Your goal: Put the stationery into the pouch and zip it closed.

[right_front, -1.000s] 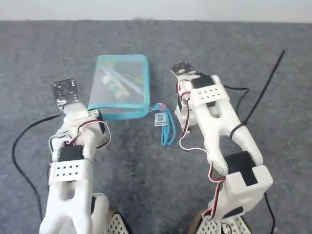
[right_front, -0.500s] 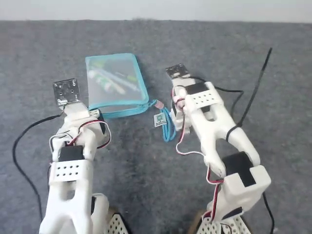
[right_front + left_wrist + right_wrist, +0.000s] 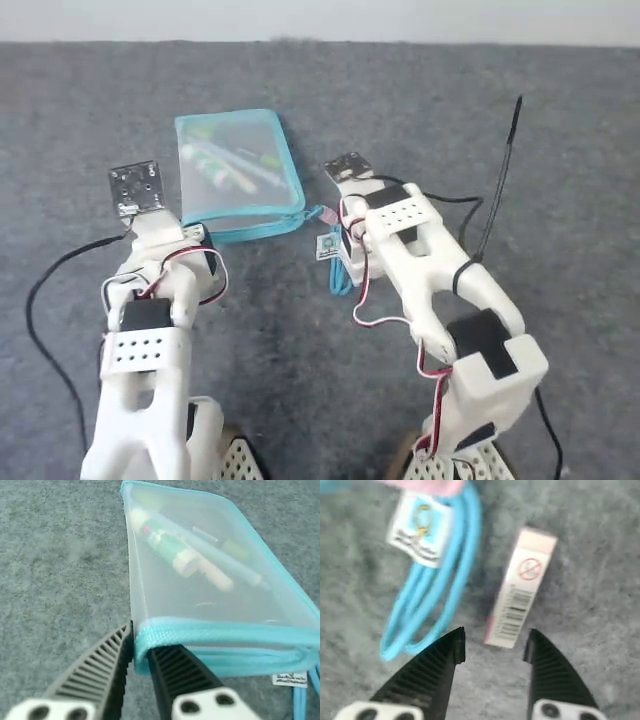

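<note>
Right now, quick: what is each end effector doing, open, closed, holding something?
Left end effector: closed on the corner edge of the pouch.
Right end effector: open, empty, poised over the small pink-and-white box.

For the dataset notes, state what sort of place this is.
Probably a robot test bench: a grey felt-covered table, two white plastic robot arms side by side, and a translucent teal-edged zip pouch of stationery set out before them.

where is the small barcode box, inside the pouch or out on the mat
Out. The box lies flat on the grey mat beside the blue cord, just ahead of the open right gripper.
</note>
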You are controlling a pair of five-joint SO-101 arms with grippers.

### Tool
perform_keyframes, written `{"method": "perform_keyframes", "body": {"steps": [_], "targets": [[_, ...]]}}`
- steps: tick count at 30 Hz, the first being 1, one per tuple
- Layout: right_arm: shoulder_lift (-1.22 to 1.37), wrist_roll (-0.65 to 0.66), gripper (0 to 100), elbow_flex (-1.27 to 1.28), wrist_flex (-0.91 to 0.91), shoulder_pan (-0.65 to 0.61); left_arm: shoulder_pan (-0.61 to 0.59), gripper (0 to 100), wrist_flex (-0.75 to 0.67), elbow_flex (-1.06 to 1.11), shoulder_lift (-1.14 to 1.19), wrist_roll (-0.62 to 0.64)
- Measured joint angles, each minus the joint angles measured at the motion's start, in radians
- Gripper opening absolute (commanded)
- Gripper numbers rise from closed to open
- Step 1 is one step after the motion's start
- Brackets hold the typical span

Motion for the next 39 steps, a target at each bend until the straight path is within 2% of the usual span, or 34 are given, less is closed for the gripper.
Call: {"method": "perform_keyframes", "body": {"steps": [7,13,17,21,26,34,39], "targets": [[0.025,0.0,15.9,0.0,-0.043,0.018,0.0,1,0.0,0.0,0.0,0.0],[0.025,0.0,2.3,0.0,-0.043,0.029,0.0,1,0.0,0.0,0.0,0.0],[0.023,0.0,0.9,-0.006,-0.006,0.072,0.003,1,0.0,0.021,0.0,0.0],[-0.044,0.0,0.9,-0.008,0.068,0.106,0.06,1,-0.014,0.051,0.0,-0.031],[-0.264,0.028,0.9,0.064,0.129,0.094,0.164,1,-0.015,0.072,0.0,-0.055],[-0.758,0.083,0.9,0.31,0.146,-0.072,0.245,1,-0.015,0.075,0.0,-0.061],[-0.847,0.118,0.9,0.316,0.158,-0.233,0.25,1,-0.015,0.075,0.0,-0.06]]}}
